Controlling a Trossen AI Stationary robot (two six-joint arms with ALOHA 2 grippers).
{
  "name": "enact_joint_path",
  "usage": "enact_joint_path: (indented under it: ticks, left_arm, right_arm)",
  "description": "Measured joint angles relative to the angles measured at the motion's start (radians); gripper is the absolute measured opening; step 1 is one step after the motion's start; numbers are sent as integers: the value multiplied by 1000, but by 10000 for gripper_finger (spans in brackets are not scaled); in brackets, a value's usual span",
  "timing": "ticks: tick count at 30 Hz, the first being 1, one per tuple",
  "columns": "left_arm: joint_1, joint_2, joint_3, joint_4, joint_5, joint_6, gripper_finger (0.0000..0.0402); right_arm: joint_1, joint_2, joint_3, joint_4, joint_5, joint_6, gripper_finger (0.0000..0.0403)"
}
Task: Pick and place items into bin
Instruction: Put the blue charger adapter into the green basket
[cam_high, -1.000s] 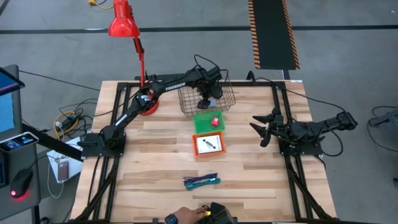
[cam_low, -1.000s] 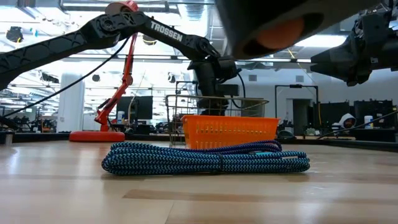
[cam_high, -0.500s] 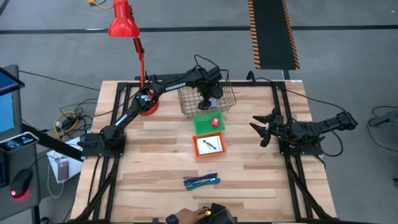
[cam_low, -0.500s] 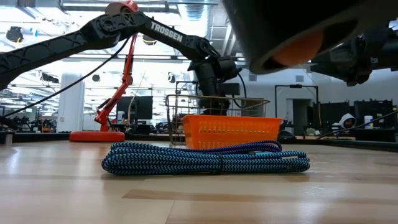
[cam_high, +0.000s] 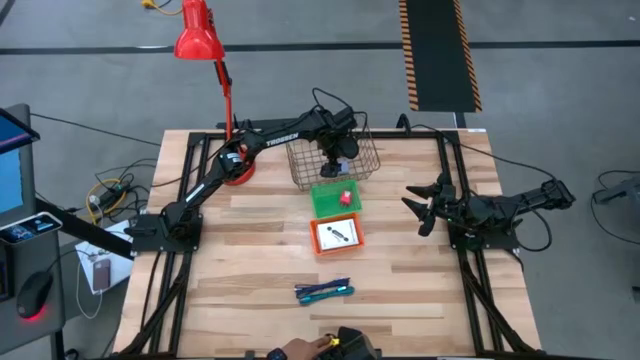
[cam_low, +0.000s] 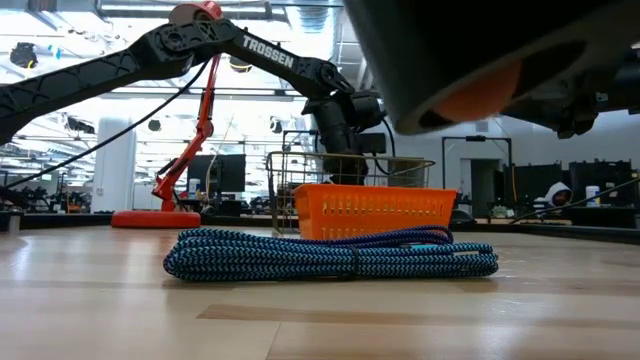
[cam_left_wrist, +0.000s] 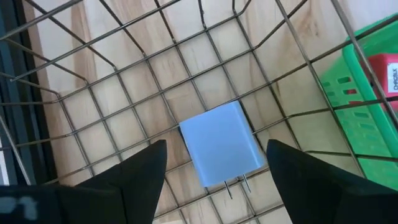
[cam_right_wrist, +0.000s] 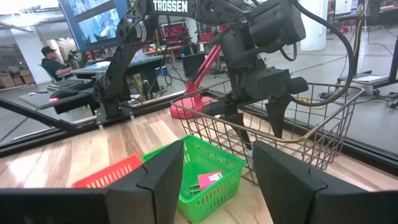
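High view. Wooden desk (cam_high: 250, 260) with two dark arms. Left gripper (cam_high: 334, 158) reaches over the wire basket (cam_high: 330, 157) at the far centre of the desk. Just nearer than the basket: green basket (cam_high: 335, 197) holding a red block (cam_high: 346, 197). Nearer again, touching it: orange tray (cam_high: 336, 234) holding a white card with a black mark (cam_high: 337, 233). Nearer still, apart from the trays: blue and teal braided cords lying together on the desk. Right gripper (cam_high: 422, 208) waits at the right side of the desk, fingers spread apart, holding nothing. Red desk lamp (cam_high: 197, 35) at the far left. A person's hand (cam_high: 296, 351) shows at the near edge.

Low view. Coil of blue braided cord (cam_low: 330, 254) in the foreground; orange tray (cam_low: 372, 211) behind it; wire basket (cam_low: 350, 175) beyond, with the left arm dipping into it.

Left wrist view. Fingers (cam_left_wrist: 130, 175) released, spread wide above the basket's wire floor (cam_left_wrist: 124, 93). A pale blue plug adapter (cam_left_wrist: 222, 143), prongs showing, lies on that floor between the fingers, not gripped.

Right wrist view. Fingers (cam_right_wrist: 160, 174) apart and empty; green basket (cam_right_wrist: 202, 165) with a red item, wire basket (cam_right_wrist: 298, 124) and left gripper (cam_right_wrist: 255, 121) ahead.
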Motion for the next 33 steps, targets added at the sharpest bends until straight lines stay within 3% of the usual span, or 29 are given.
enact_joint_path:
  ticks: [24, 33]
  left_arm:
    - [5, 50, 0, 20, -8, -34, 262]
    - [5, 49, 0, 14, -26, -29, 170]
  right_arm:
    - [0, 3, 0, 0, -1, 0, 187]
    - [0, 3, 0, 0, 0, 0, 187]
